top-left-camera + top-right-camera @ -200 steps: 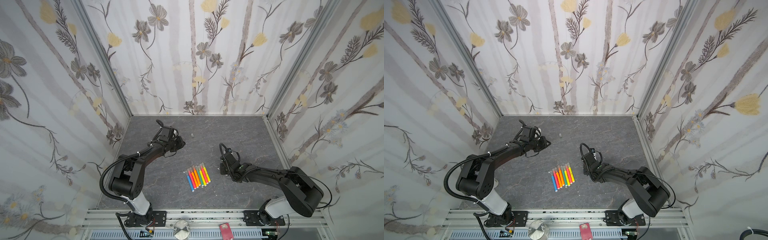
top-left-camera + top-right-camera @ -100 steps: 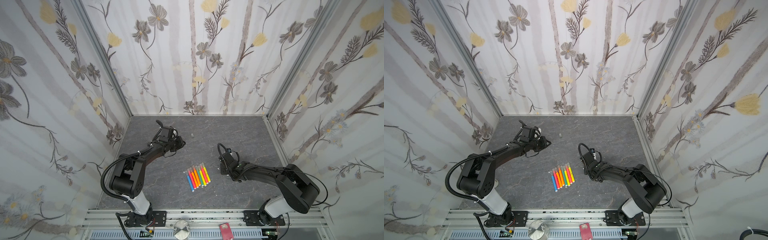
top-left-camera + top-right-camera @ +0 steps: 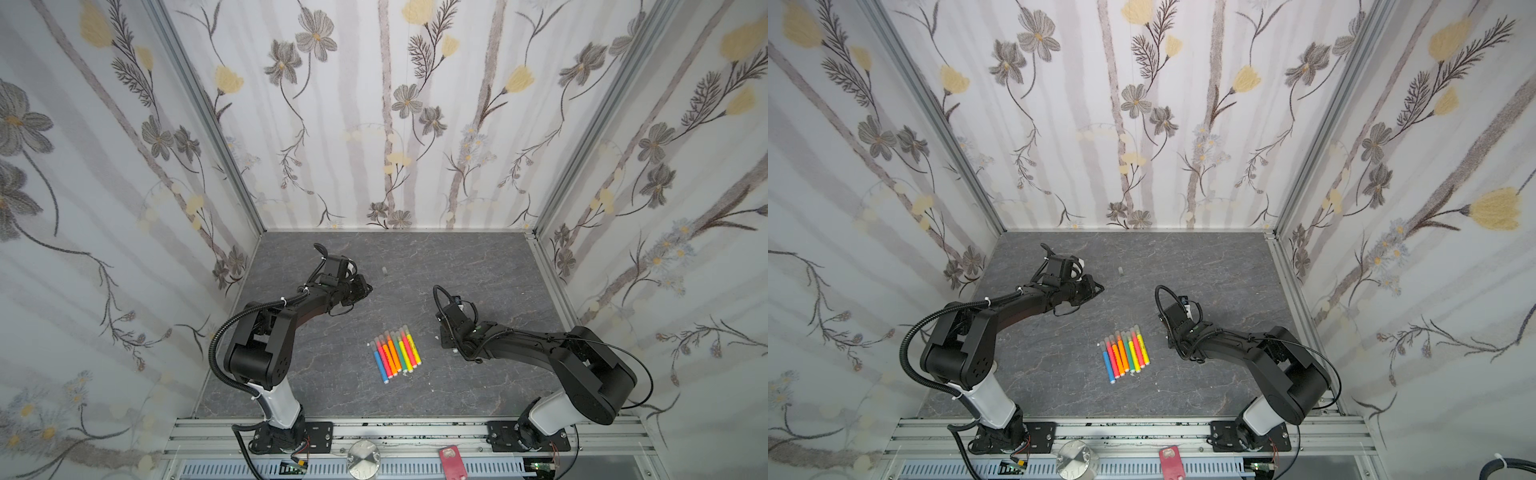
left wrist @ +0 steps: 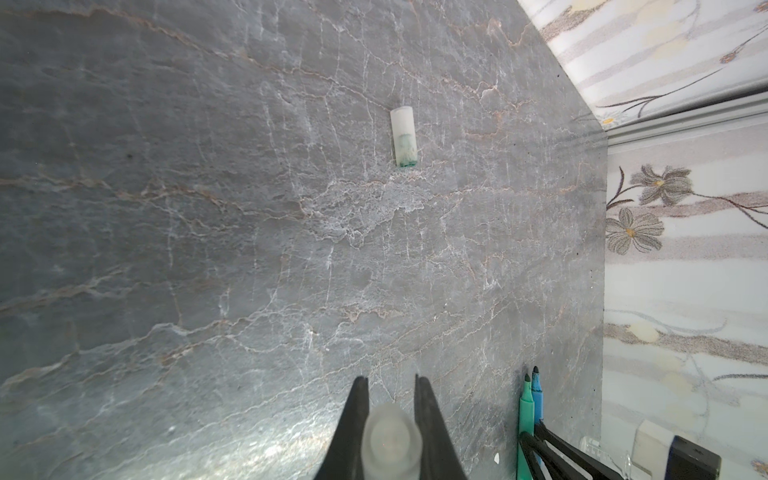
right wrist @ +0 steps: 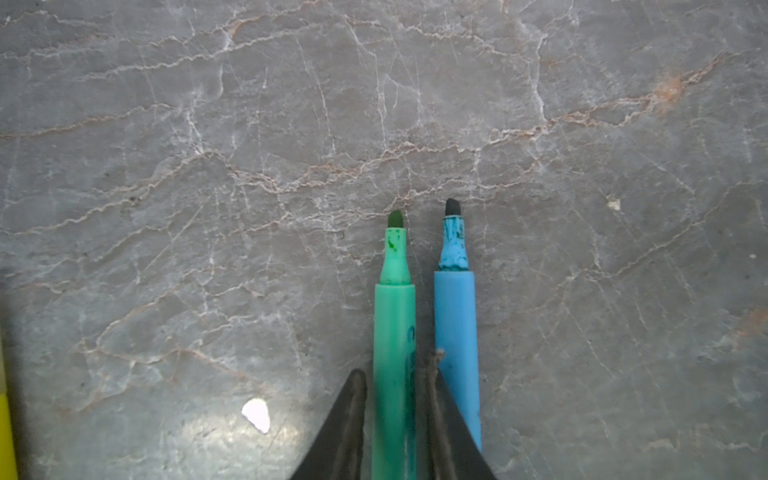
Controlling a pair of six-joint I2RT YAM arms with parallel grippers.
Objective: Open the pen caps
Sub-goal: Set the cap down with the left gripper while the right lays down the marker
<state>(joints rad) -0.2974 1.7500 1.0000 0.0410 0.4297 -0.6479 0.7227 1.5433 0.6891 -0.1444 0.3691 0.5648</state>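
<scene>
Pinching a translucent cap (image 4: 390, 442), the jaws of the left gripper (image 4: 390, 378) stand nearly closed, beyond the pen row (image 3: 395, 353) toward the back wall; a loose cap (image 4: 403, 137) lies farther that way. The right gripper (image 5: 395, 365), just beside the row on the right arm's side, has narrow jaws astride an uncapped green pen (image 5: 394, 324); whether they pinch it cannot be told. A blue pen (image 5: 455, 324) lies just beside it. Probable hazards: lifting jaws may drag the green pen, rolling both; the round cap, released, may roll across the worktop (image 3: 478, 257); the tightly packed row invites a double grasp.
</scene>
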